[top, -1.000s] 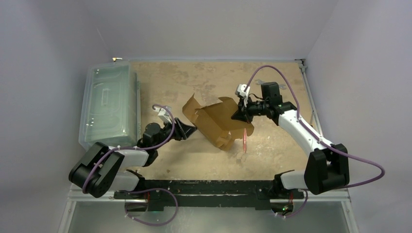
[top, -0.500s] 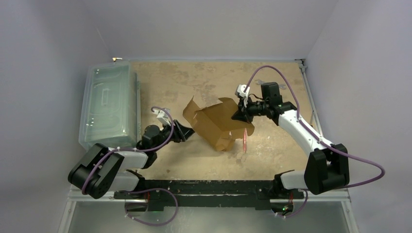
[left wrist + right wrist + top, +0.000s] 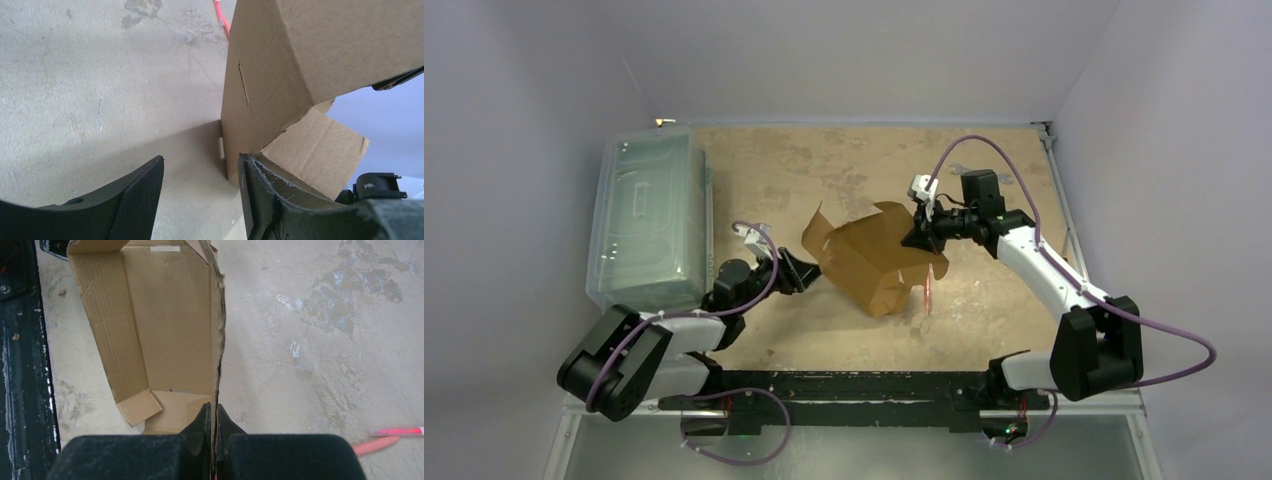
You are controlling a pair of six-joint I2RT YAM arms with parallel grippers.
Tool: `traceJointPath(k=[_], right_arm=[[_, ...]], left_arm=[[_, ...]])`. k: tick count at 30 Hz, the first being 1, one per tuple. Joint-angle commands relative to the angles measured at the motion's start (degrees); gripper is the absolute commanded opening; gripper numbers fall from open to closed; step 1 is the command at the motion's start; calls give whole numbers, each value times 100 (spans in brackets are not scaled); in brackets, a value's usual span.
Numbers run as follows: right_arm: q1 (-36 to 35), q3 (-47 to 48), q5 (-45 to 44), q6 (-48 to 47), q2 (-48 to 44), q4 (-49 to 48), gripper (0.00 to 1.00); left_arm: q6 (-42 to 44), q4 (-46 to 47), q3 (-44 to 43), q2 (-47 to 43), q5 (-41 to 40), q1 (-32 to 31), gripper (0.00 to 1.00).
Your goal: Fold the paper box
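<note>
Steadily hold the half-formed paper box (image 3: 871,258), standing mid-surface (image 3: 824,170) between the arms, by the wall edge clamped in the fully shut right pincer (image 3: 216,415). Bring the half-open, empty left pincer (image 3: 200,172), just beside a lower corner, against that wall. Press gently along the crease to avoid tearing.

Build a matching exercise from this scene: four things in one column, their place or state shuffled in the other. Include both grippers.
Column 1
1. left gripper
2. right gripper
3. clear plastic bin
4. pink pen

Column 2
A. lying flat on the table
B. shut on a wall edge of the paper box
C. standing at the table's left edge
D. open, next to the paper box's corner

Pairs: 1-D, 2-B, 3-C, 4-A
</note>
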State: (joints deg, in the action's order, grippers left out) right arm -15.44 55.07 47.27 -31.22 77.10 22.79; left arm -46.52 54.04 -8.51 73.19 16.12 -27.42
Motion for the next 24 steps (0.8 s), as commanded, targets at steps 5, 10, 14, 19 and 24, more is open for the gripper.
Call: traceJointPath(k=[5,10,14,19,24], right_arm=[[-20,241,-12,-116,-132,24,0],[-3,241,87,-117,-225,28,0],[31,250,132,-112,-251,41,0],[82,270,258,-141,-320,35,0],[111,286,271,-270,-397,54,0]], left_arm=[[170,-437,44,-759,-241,61,56],[275,-646,34,-1006,-314,69,56],[277,-756,30,-1135,-337,78,56],[247,-1269,35,-1452,-659,96,54],[327,-2139,-56,-1892,-1224,105,52]])
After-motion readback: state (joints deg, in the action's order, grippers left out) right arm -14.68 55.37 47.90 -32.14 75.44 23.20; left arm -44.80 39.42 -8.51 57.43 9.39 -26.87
